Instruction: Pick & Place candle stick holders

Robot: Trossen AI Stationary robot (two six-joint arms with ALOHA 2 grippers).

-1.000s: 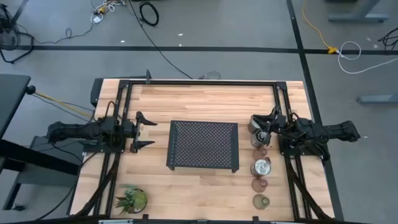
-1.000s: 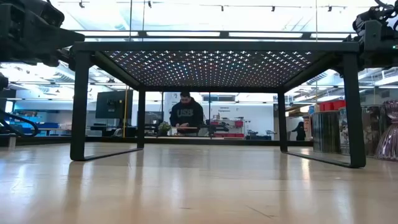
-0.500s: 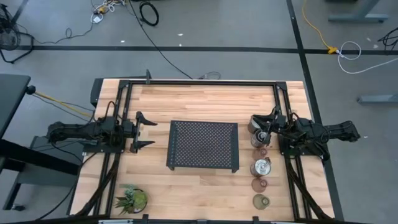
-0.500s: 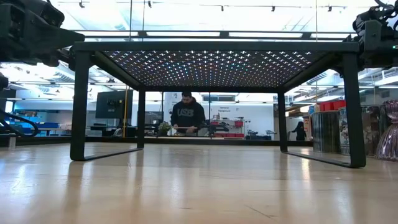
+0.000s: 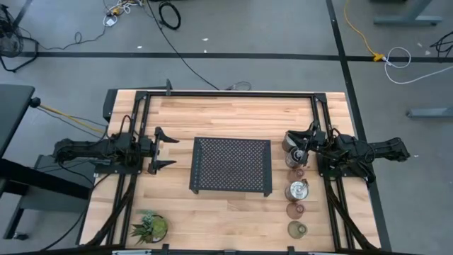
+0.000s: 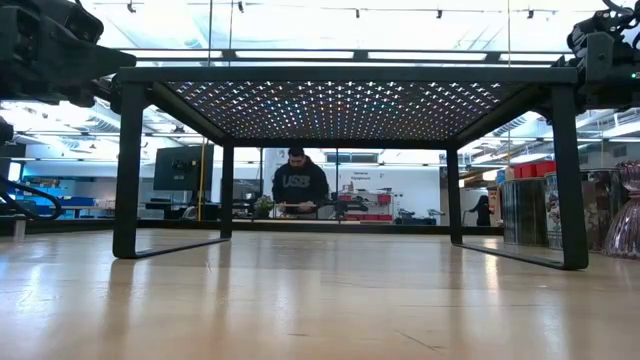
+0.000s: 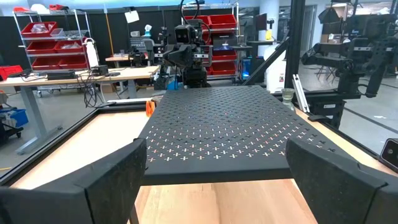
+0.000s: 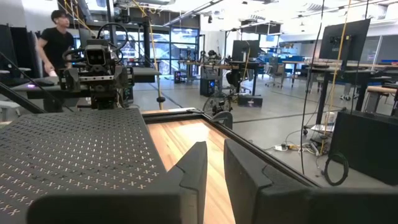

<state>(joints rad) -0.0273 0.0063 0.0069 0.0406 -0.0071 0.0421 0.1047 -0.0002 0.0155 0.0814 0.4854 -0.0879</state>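
Six candle stick holders stand in a column near the table's right edge. The silver ones are at the far end [image 5: 291, 139], just nearer [image 5: 294, 158] and mid-column [image 5: 297, 190]. A small pinkish one [image 5: 299, 172] sits between them, and another pinkish one [image 5: 295, 210] and a greenish one [image 5: 296, 228] stand nearest. My right gripper [image 5: 300, 144] hovers over the far end of the column, its fingers [image 8: 214, 165] nearly together and holding nothing. My left gripper [image 5: 164, 149] is wide open and empty, left of the black mesh tray [image 5: 231, 166].
The black mesh tray stands on legs at the table's middle [image 6: 340, 85], between the two grippers. A small potted plant [image 5: 150, 227] sits at the near left corner. Bare wood lies near and far of the tray. A person [image 6: 297, 185] stands in the room beyond.
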